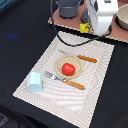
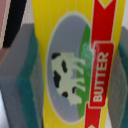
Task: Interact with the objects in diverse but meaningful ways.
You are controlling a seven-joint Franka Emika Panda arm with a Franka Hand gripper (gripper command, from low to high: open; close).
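The flat yellow packet (image 2: 70,65), printed with a cow and the word BUTTER, fills the wrist view. It sits between my gripper's (image 2: 75,65) grey fingers (image 2: 17,85) with teal pads, which press on both its sides. In the exterior view my gripper (image 1: 90,27) hangs over the brown board (image 1: 67,22) at the back, with a bit of the yellow packet (image 1: 85,28) showing under the white hand. The red tomato (image 1: 68,69) rests on the round beige plate (image 1: 58,63). A pale blue cup (image 1: 35,81) lies on the striped placemat (image 1: 95,85), toward the exterior view's left.
A wooden-handled fork (image 1: 64,80) and knife (image 1: 80,57) flank the plate. A dark grey vessel (image 1: 67,7) stands at the back on the board, and a bowl (image 1: 122,17) is at the exterior view's right. A black cable (image 1: 57,32) loops down from the arm.
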